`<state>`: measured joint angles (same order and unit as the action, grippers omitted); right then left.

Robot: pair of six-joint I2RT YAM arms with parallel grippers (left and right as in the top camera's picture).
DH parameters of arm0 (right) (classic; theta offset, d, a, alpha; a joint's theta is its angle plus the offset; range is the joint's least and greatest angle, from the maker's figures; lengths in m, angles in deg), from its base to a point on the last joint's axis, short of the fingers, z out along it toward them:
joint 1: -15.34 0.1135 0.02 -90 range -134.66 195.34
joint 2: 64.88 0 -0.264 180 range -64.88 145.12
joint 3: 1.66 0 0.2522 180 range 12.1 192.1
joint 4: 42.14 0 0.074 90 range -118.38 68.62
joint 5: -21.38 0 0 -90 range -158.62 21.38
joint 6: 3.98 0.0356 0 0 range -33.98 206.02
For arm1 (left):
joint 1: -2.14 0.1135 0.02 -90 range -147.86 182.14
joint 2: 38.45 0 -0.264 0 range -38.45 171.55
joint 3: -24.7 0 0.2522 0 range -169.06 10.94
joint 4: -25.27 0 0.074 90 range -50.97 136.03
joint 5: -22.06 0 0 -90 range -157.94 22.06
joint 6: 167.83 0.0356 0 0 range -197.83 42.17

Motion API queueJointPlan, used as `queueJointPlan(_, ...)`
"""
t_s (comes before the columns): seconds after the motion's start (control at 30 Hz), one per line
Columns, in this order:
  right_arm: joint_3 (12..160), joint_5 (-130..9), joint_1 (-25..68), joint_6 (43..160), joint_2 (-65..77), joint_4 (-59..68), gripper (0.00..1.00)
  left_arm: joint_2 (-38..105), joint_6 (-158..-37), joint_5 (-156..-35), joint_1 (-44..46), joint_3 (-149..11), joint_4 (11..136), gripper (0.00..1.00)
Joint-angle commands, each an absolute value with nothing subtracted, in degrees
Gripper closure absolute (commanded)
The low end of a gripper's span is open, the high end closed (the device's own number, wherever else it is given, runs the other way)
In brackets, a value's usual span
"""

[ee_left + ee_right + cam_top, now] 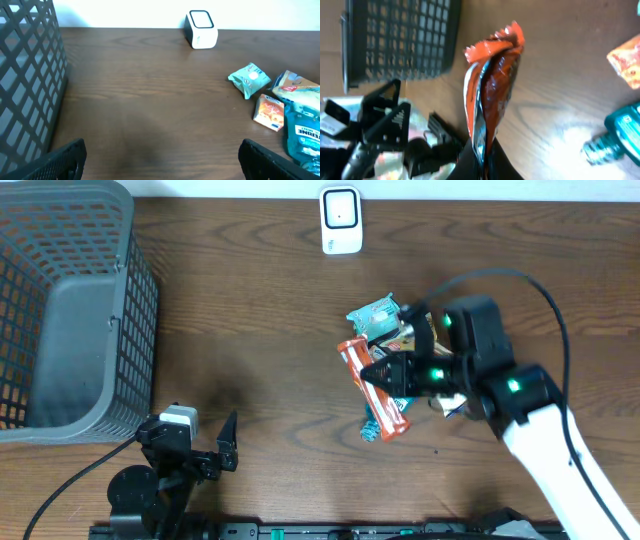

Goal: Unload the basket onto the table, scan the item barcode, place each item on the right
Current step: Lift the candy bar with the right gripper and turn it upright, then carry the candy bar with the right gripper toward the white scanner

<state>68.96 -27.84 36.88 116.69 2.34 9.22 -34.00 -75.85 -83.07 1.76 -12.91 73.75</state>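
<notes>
As it stands: right gripper clamped on orange packet, well short of scanner.
Likely need: barcode face turned squarely toward scanner.

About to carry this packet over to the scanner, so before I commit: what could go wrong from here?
Grip: the right end effector pinches the orange packet near its middle, but the floppy wrapper may swing or slip out in transit.
Barcode: no barcode shows in any view, so the wrong face may meet the white scanner.
Clutter: the teal pouch lies close beside the end effector; a low sweep could drag it.
</notes>
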Motion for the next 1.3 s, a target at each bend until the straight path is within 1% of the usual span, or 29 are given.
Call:
queueJointPlan(0.0,62.7,-32.6,38.4,125.3,-6.0,5.0,0.99,-33.9,-75.1,-83.8,2.0,-13.4,73.7,0.03)
queueJointPlan(0.17,55.8,-45.3,42.9,132.8,-18.3,2.2,0.99,-33.9,-75.1,-83.8,2.0,-13.4,73.7,0.03)
queueJointPlan(0.33,53.0,-53.2,47.5,135.3,-26.7,2.2,0.98,-33.9,-75.1,-83.8,2.0,-13.4,73.7,0.03)
queueJointPlan(0.5,52.9,-53.5,49.1,136.5,-27.3,2.3,0.98,-33.9,-75.1,-83.8,2.0,-13.4,73.7,0.03)
queueJointPlan(0.77,52.8,-53.9,49.6,136.7,-24.0,2.4,0.99,-33.9,-75.1,-83.8,2.0,-13.4,73.7,0.03)
queueJointPlan(0.87,52.8,-55.3,49.6,133.6,-21.4,2.2,0.99,-33.9,-75.1,-83.8,2.0,-13.4,73.7,0.03)
queueJointPlan(1.0,52.8,-55.1,49.6,124.1,-17.5,-0.1,0.99,-33.9,-75.1,-83.8,2.0,-13.4,73.7,0.03)
queueJointPlan(1.27,52.8,-46.0,49.6,111.3,-12.9,-10.9,0.99,-33.9,-75.1,-83.8,2.0,-13.4,73.7,0.03)
